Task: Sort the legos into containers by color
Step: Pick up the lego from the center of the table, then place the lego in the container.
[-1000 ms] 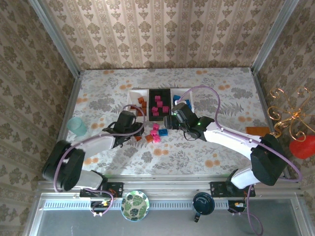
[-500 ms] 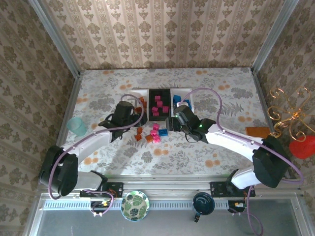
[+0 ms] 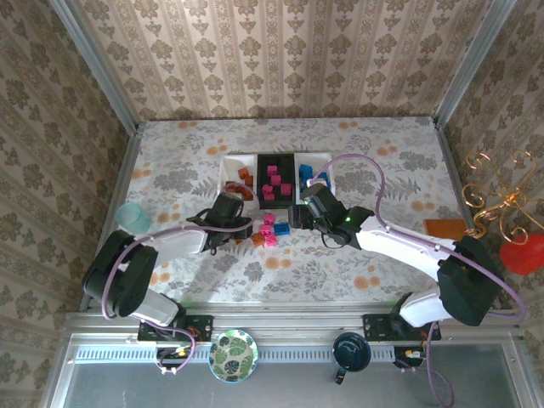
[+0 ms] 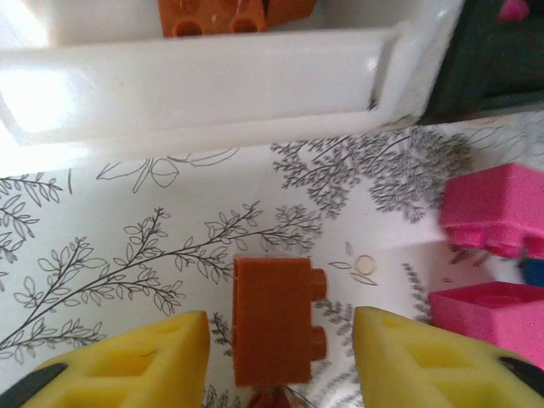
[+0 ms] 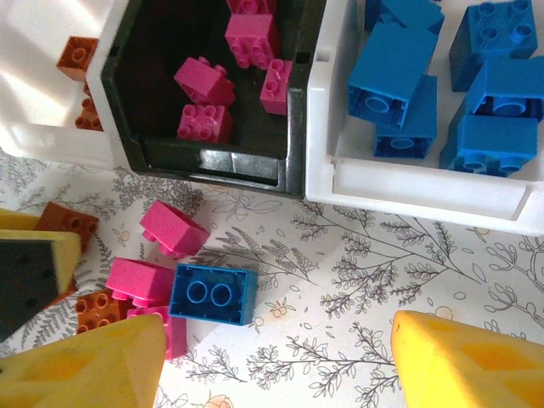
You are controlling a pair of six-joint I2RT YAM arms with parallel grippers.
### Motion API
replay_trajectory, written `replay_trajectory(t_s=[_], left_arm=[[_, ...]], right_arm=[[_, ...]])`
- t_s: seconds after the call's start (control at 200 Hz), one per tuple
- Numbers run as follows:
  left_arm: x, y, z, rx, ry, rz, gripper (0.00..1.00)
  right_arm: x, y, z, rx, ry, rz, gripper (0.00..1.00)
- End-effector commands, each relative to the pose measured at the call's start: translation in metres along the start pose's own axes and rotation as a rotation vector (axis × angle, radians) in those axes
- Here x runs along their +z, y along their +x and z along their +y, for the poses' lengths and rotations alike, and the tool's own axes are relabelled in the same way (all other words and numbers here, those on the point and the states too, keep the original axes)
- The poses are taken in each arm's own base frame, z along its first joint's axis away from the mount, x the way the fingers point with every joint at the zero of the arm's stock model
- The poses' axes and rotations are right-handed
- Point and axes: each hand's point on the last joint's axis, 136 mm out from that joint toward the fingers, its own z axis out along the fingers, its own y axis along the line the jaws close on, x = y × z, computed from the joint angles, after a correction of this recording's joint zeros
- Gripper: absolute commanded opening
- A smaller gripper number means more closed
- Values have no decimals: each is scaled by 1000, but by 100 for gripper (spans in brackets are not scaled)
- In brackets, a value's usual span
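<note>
An orange brick [image 4: 276,319] lies on the table [image 4: 127,221] just before the near wall of the left white tray [image 4: 212,85], long axis toward that wall, studs sideways toward the pink bricks [image 4: 497,208], between the untouching parted fingers of the left gripper [image 4: 279,327], while the right gripper [image 5: 279,327] hangs spread, empty, above a blue brick [image 5: 212,294].

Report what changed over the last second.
The left gripper reached out to the left white tray, then drew back; open, it now brackets a loose orange-brown brick on the table. The right gripper stayed open by the loose blue brick.
</note>
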Motion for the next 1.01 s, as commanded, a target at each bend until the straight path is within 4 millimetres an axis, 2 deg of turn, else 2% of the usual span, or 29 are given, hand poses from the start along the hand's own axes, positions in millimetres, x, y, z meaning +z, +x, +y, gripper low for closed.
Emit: replay_trajectory(t_s=[0.0, 0.165, 0.38, 0.57, 0.665, 0.73, 0.84, 1.0], left_arm=[[9, -9, 2, 16, -27, -23, 45], [19, -13, 3, 29, -40, -38, 33], [4, -24, -4, 34, -11, -81, 23], [-36, -46, -16, 24, 33, -159, 18], [-61, -67, -21, 22, 40, -220, 18], [-69, -83, -19, 23, 23, -245, 18], [-61, -107, -10, -15, 10, -243, 18], [-28, -134, 6, -67, -18, -218, 18]], right_arm=[[-14, -8, -5, 5, 18, -35, 72], [-16, -7, -6, 3, 21, -33, 72], [-16, -7, -7, 3, 22, -34, 72], [-15, -7, -5, 6, 16, -35, 72], [-14, -7, -5, 10, 13, -35, 72], [-14, -7, -4, 12, 12, -33, 72], [-12, -5, -3, 16, 6, -24, 72], [-9, 6, 2, -1, -13, 9, 72]])
